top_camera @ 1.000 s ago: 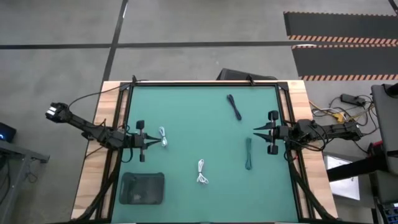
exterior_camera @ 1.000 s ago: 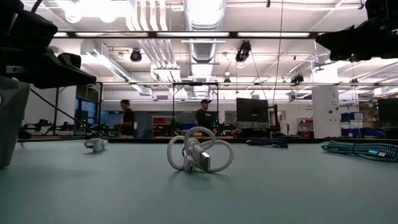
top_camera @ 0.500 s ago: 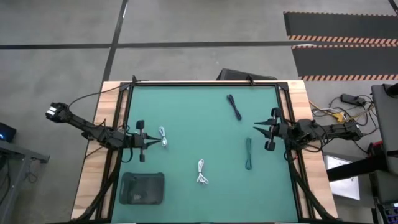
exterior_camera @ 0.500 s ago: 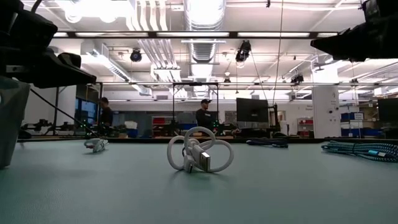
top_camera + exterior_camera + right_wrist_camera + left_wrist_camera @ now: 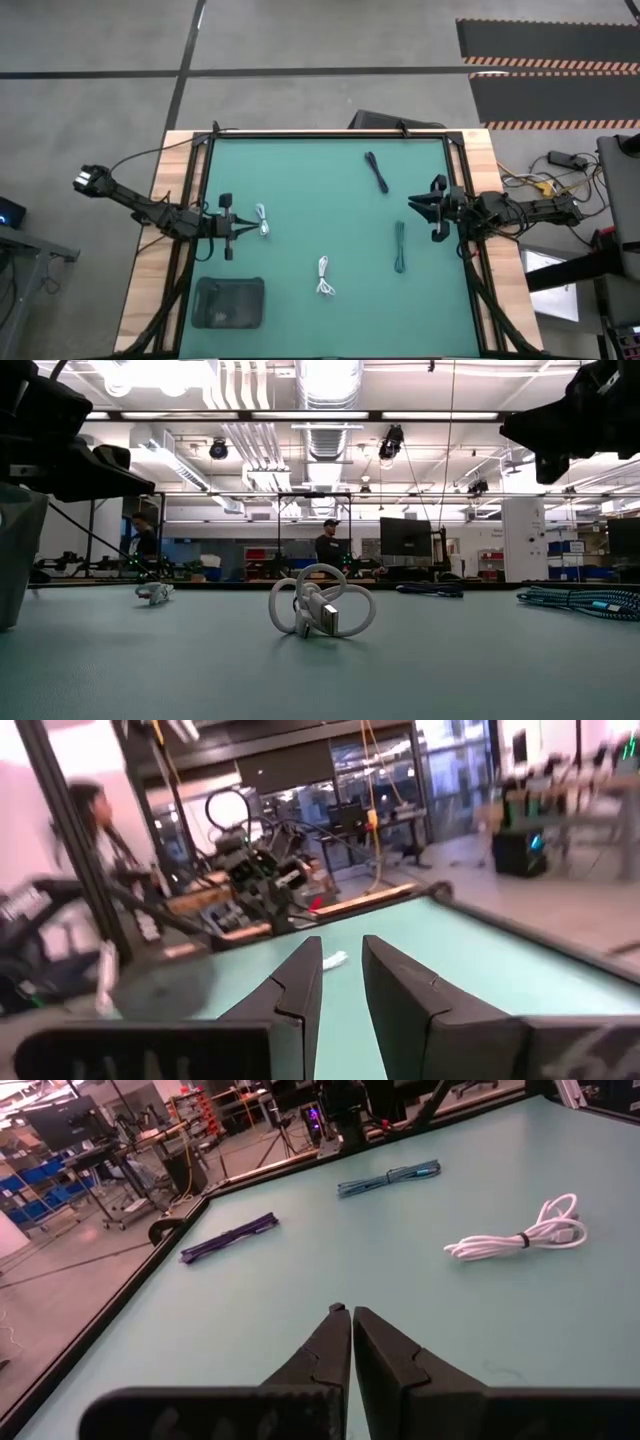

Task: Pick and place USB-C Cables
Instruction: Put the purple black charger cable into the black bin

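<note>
Four cable bundles lie flat on the green mat (image 5: 300, 180). One white cable (image 5: 262, 220) lies just off my left gripper's tips. Another white cable (image 5: 325, 276) lies near the front middle and shows coiled in the low view (image 5: 320, 606). A black cable (image 5: 376, 172) lies at the far middle. A dark braided cable (image 5: 400, 246) lies right of centre. My left gripper (image 5: 246, 228) is shut and empty at the mat's left side, and its own view (image 5: 351, 1312) shows this too. My right gripper (image 5: 411, 204) hovers at the right side, open by a narrow gap (image 5: 341, 955) and empty.
A dark grey container (image 5: 228, 302) stands at the near left corner. Black frame rails (image 5: 200, 200) run along the mat's edges. Loose wires (image 5: 545, 185) lie off the table's right. People stand in the room beyond the table (image 5: 326, 545).
My right gripper has turned about its own axis and shifted a little toward the table's far edge, staying above the mat. The cables and my left gripper have not moved.
</note>
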Motion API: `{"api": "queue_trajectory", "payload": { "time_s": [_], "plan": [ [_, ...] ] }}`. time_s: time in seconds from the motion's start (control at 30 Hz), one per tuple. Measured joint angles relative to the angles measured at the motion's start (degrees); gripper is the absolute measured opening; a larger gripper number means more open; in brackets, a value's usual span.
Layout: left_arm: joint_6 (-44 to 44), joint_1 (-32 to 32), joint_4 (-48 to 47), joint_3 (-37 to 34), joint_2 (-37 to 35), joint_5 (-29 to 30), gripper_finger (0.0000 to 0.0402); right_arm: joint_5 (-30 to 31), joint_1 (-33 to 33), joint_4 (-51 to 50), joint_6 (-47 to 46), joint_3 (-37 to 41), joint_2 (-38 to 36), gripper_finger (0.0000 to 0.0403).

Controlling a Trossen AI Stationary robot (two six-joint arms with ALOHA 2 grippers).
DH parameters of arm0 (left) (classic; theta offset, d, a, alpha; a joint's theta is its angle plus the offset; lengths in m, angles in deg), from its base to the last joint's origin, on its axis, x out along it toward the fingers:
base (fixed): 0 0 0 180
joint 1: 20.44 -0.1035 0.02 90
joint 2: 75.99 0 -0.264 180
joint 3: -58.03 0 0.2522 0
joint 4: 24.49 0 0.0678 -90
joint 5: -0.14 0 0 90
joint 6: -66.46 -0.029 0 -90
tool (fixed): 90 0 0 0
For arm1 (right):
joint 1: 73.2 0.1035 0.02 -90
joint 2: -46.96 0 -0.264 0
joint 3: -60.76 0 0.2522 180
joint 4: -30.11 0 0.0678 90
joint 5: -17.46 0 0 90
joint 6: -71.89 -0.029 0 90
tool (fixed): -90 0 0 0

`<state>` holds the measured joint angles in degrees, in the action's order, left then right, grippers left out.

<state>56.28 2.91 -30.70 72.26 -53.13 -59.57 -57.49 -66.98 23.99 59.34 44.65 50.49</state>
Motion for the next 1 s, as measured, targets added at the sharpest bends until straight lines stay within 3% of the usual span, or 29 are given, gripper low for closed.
{"api": "queue_trajectory", "payload": {
  "time_s": [0.33, 0.63, 0.77, 1.0],
  "plan": [
    [12.6, 0.0, 13.3, 0.0, 0.0, 0.0, 0.0000, 0.1, 0.0, 3.7, 4.9, 0.0, 0.0, 0.0066],
    [12.9, 0.0, 22.2, 0.0, 0.0, 0.0, 0.0000, 0.1, 0.0, 5.9, 5.4, 0.0, 0.0, 0.0066],
    [12.8, 0.0, 23.5, 0.0, 0.0, 0.0, 0.0000, 0.1, 0.0, 9.8, -0.3, 0.0, 0.4, 0.0066],
    [11.4, 0.0, 24.7, 0.0, -0.2, 1.9, 0.0000, 0.0, 0.0, 14.4, 0.1, 0.0, 2.7, 0.0066]
  ]
}}
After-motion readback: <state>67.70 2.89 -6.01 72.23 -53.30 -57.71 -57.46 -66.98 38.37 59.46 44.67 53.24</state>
